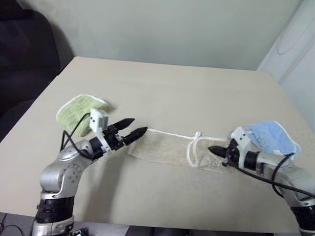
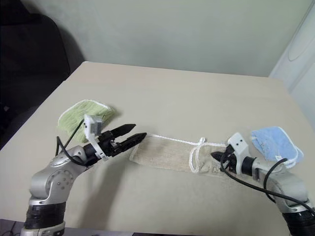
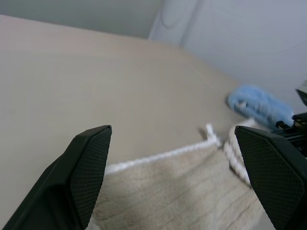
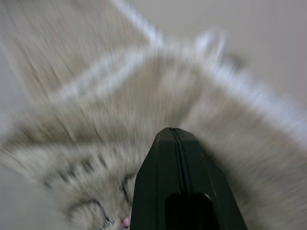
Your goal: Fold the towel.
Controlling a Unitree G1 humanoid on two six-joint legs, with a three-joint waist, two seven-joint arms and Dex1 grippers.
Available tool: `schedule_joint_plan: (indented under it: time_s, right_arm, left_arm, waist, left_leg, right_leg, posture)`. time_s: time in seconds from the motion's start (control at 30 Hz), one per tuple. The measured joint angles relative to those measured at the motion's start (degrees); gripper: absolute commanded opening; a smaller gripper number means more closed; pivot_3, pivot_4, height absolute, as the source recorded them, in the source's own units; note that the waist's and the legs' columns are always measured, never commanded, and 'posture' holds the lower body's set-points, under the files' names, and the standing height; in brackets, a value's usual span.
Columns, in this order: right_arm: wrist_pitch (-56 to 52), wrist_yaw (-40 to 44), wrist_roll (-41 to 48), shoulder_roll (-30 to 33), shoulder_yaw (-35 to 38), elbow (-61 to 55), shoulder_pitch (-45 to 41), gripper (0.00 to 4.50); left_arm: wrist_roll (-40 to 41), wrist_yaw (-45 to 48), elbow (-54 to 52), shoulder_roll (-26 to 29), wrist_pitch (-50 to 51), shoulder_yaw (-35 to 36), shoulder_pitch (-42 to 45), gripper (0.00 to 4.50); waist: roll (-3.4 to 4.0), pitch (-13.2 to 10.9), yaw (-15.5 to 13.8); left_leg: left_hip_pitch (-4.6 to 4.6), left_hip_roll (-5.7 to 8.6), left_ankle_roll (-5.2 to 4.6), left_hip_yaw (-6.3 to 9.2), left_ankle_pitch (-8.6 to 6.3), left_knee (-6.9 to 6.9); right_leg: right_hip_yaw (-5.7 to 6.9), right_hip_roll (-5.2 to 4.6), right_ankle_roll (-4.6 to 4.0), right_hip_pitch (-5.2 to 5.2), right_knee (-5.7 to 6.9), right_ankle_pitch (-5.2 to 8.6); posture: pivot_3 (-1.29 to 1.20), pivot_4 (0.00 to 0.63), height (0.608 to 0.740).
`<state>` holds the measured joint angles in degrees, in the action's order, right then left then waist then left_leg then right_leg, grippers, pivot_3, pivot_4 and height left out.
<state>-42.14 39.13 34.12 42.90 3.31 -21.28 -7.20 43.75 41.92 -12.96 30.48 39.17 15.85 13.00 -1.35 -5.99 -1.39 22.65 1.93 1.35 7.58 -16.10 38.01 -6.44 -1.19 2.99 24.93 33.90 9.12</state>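
Note:
The towel [image 1: 162, 147] lies as a narrow beige ribbed strip across the near middle of the table, its white corded edge along the far side and a white loop [image 1: 193, 150] toward its right end. My left gripper [image 1: 139, 125] is open, held level just above the strip's left end. In the left wrist view its fingers [image 3: 86, 167] frame the towel [image 3: 177, 191]. My right gripper [image 1: 212, 148] is shut, its tips low over the towel's right end. The right wrist view shows its closed fingers [image 4: 173, 143] with no cloth visible between them.
A green towel [image 1: 78, 110] lies bunched at the table's left, behind my left arm. A light blue towel [image 1: 270, 137] sits at the right edge, just beyond my right wrist. The beige table [image 1: 172, 88] stretches back to a pale wall.

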Motion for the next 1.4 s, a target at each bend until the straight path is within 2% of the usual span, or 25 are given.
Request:
schedule_joint_plan:
  time_s: [0.07,0.17,0.3,0.43,0.67,0.83,1.07,1.4]
  right_arm:
    - [-0.91,0.44,2.8,0.73,3.96,-1.71,-1.82,0.02]
    - [-1.88,0.51,5.35,0.95,8.01,-1.96,-5.27,0.58]
    - [-2.41,0.51,6.82,0.51,9.05,-0.97,-8.52,1.94]
    - [-1.13,0.08,5.32,-1.86,8.17,1.88,-10.59,3.28]
    - [1.6,-0.54,2.16,-6.58,4.91,3.88,-11.23,3.28]
    - [3.08,-1.35,0.65,-7.77,4.69,5.32,-11.45,3.28]
    - [4.34,-2.1,-0.78,-8.37,4.64,7.17,-12.22,3.28]
    - [4.43,-3.17,-1.47,-9.01,4.62,5.35,-12.17,3.28]
  left_arm:
    - [3.51,-1.2,-0.44,0.92,2.59,3.39,-0.82,4.5]
    - [11.06,-4.16,-0.47,1.77,7.96,8.94,-2.1,4.5]
    - [24.43,-12.05,-0.47,1.09,15.83,14.89,-6.04,4.5]
    - [37.64,-23.72,-1.87,-1.17,19.52,16.67,-13.15,4.5]
    - [56.3,-44.62,-7.48,-3.11,16.76,13.09,-22.35,4.5]
    - [62.44,-52.92,-9.74,-2.64,13.19,8.72,-25.61,4.5]
    - [65.99,-61.34,-9.36,-2.04,9.74,2.98,-25.49,4.5]
    - [64.67,-63.22,-4.07,-2.08,7.95,-0.49,-17.85,4.5]
  waist:
    - [-0.01,-0.01,0.12]
    - [-0.02,-0.02,0.26]
    - [0.05,-0.06,0.43]
    - [0.04,-0.1,0.46]
    - [0.19,-0.32,0.29]
    - [0.36,-0.42,0.42]
    - [0.53,-0.48,0.52]
    - [0.67,-0.56,-0.11]
  left_leg:
    - [-0.06,-0.01,0.01,0.0,-0.01,-0.03]
    - [-0.15,-0.01,0.04,0.01,0.0,-0.04]
    - [-0.17,-0.01,0.05,0.0,0.0,-0.06]
    - [-0.22,-0.01,0.05,-0.01,-0.01,-0.07]
    - [-0.45,0.02,0.1,0.0,0.02,-0.08]
    - [-0.65,0.02,0.15,-0.05,-0.03,-0.07]
    - [-0.76,-0.02,0.23,-0.07,-0.09,-0.08]
    - [-0.73,-0.01,0.2,0.02,-0.03,-0.02]
  right_leg:
    - [-0.01,0.03,-0.04,-0.02,0.0,0.05]
    - [-0.02,0.04,0.06,-0.05,0.01,0.17]
    - [-0.03,0.04,0.05,-0.05,0.02,0.17]
    - [-0.01,0.04,0.04,-0.08,0.03,0.17]
    - [-0.01,0.15,0.06,-0.25,0.06,0.22]
    - [-0.02,0.17,0.04,-0.37,0.05,0.22]
    - [-0.01,0.46,-0.5,-0.46,0.06,-0.06]
    - [-0.05,0.7,-0.69,-0.54,0.06,0.07]
  posture:
    - [0.0,0.15,0.74]
    - [0.0,0.15,0.74]
    - [0.0,0.15,0.74]
    - [0.0,0.15,0.74]
    - [0.0,0.15,0.74]
    - [0.0,0.15,0.74]
    - [0.0,0.15,0.74]
    - [0.0,0.15,0.74]
